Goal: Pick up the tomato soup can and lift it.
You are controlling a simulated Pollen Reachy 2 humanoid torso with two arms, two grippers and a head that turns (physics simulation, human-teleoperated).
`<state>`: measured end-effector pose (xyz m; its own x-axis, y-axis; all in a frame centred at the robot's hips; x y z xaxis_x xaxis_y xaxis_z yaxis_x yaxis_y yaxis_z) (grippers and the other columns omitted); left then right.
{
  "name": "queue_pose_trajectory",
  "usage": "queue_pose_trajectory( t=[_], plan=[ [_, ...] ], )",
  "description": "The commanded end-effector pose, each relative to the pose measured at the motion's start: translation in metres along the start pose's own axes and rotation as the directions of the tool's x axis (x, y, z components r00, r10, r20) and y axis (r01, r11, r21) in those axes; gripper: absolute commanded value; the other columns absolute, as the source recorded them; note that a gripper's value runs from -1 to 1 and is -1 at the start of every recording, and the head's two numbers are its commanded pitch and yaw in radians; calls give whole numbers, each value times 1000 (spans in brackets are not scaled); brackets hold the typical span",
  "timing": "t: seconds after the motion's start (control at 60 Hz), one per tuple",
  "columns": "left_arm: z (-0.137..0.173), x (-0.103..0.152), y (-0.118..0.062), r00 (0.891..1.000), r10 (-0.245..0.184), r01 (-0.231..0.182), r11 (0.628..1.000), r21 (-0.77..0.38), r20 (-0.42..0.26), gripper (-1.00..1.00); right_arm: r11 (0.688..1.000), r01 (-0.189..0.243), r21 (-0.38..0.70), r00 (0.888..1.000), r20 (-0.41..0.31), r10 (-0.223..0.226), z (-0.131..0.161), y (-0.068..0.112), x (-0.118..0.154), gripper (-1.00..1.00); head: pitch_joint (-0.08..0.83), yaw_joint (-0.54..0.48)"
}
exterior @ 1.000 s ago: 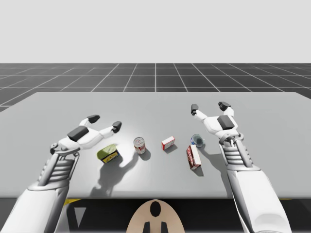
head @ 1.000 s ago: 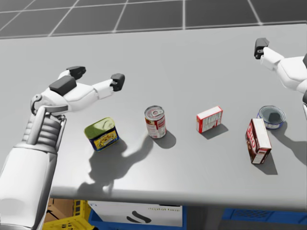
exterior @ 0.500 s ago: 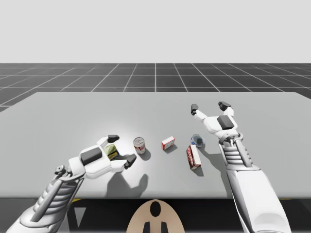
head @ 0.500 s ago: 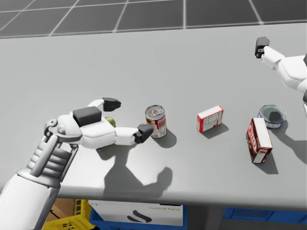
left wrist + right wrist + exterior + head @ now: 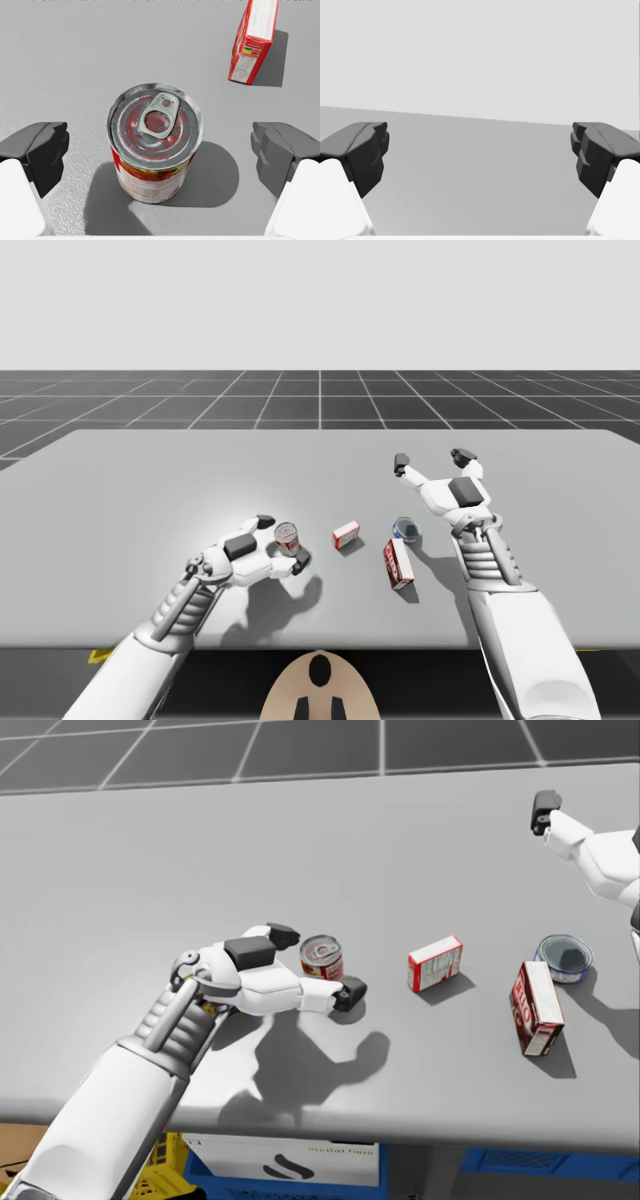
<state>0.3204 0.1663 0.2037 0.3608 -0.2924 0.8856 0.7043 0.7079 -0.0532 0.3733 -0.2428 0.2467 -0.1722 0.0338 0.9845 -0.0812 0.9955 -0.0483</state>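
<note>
Pre-grasp: open left gripper (image 5: 160, 150) straddling upright red-labelled tin soup can (image 5: 152, 172), not yet touching it; next, presumably, squeeze evenly on both sides, then lift straight up.

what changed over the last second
My left gripper swung in from the left and now stands open around the tomato soup can, fingers clear of it on both sides. Nothing was taken hold of. The can, the small box, the tall box, the blue can and my right gripper stayed put.
</note>
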Motion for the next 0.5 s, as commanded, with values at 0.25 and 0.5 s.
queue_pose_trajectory(
  t=[0.25,0.5],
  plan=[
    [-32,-10,3,998,-9,10,1000,22,-60,1000,1000,1,-5,1000,26,0,4,1,5,-1000,668,131],
    [-32,-15,0,996,-36,38,999,25,-77,1000,1000,-1,-8,1000,30,1,4,1,6,-1000,586,143]
  ],
)
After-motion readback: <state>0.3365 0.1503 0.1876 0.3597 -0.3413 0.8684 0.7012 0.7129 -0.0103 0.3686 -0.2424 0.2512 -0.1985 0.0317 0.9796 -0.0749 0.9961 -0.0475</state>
